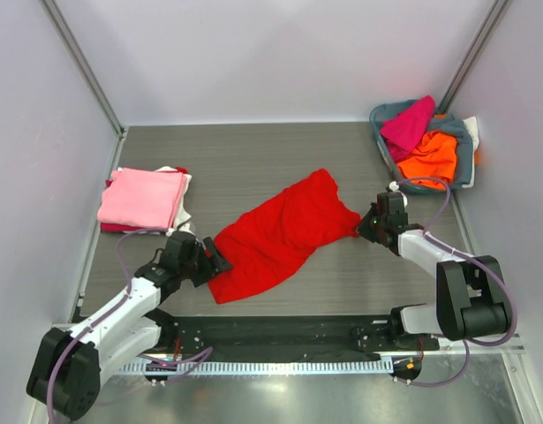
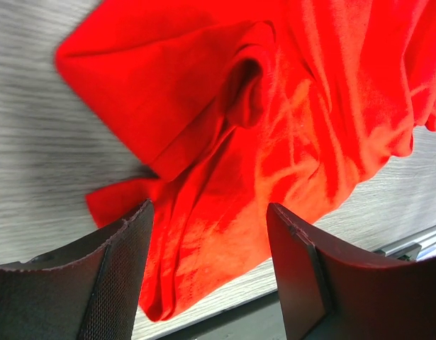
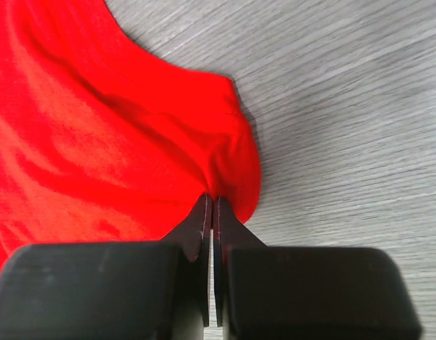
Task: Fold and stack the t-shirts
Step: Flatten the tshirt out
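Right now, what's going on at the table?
The right tool is shut on one edge of the bright red cloth t-shirt, which lies rumpled mid-table. The left tool stands open over the shirt's opposite end, gripping nothing. A folded stack topped by a pink shirt sits far left; a magenta shirt and an orange shirt lie in the grey-blue basket.

The loose t-shirt (image 1: 284, 234) lies spread on the middle of the table (image 1: 253, 150), slanting from near-left to far-right. Well to its left sits the stack of folded t-shirts (image 1: 143, 199). Far to its right and behind it stands the basket (image 1: 466, 159) with more t-shirts (image 1: 421, 141) in it. The left gripper (image 1: 220, 261) is at its near-left end, and the right gripper (image 1: 361, 228) pinches its right edge.
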